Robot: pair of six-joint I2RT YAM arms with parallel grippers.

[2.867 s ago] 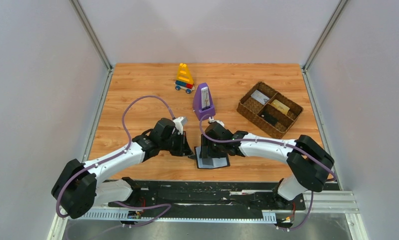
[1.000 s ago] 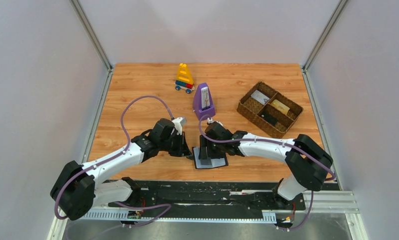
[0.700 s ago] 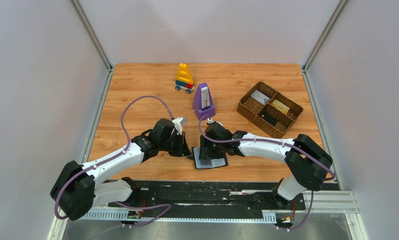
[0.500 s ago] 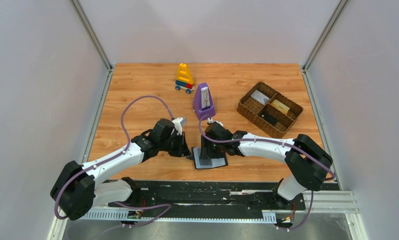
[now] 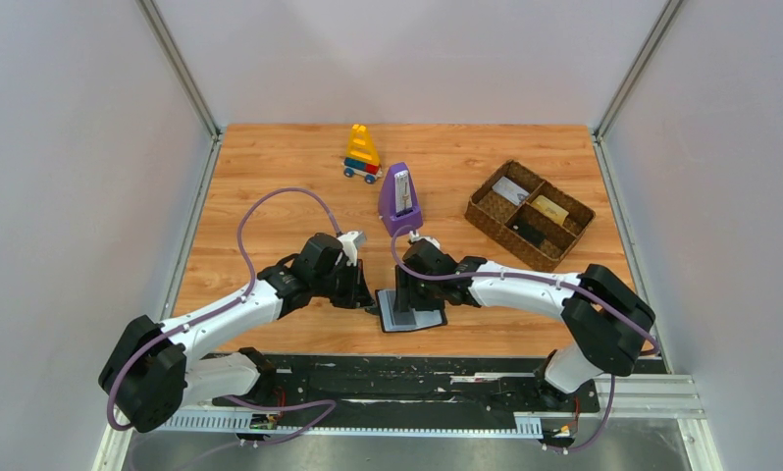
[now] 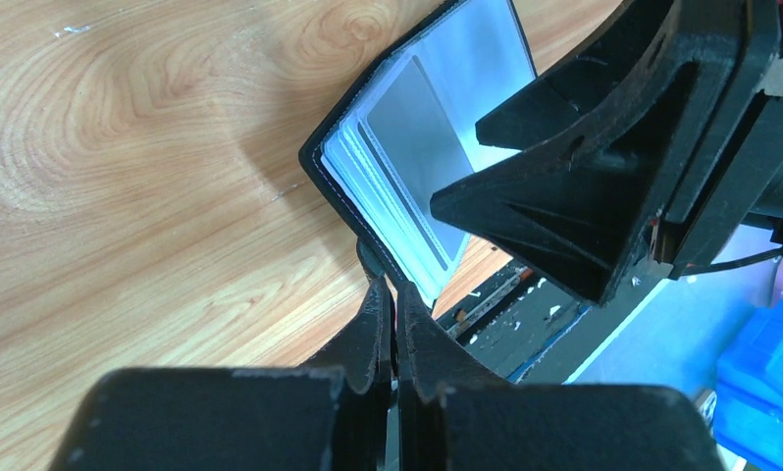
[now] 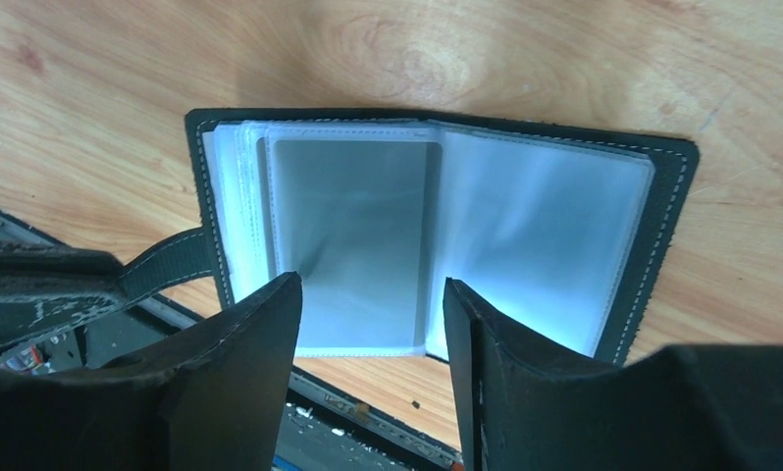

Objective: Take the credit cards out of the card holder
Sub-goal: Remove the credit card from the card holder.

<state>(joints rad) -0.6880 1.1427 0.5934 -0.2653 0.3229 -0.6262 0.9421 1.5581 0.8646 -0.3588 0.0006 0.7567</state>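
**Pinning the card holder for a clean pull**

My left hand (image 6: 388,309) is clamped on the strap (image 7: 172,267) of the card holder (image 7: 667,186), open on the table (image 7: 93,69) at lower centre of the top view. My right hand (image 7: 370,294) hangs over its sleeves (image 7: 545,245), fingers (image 7: 240,363) apart. Best keep the strap taut and nip one card edge.

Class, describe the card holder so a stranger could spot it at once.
Find the wooden table's near edge, between the left arm and right arm. The card holder lies open there: flat, black-rimmed, with clear plastic sleeves, unlike the upright purple metronome behind it or the brown woven tray.
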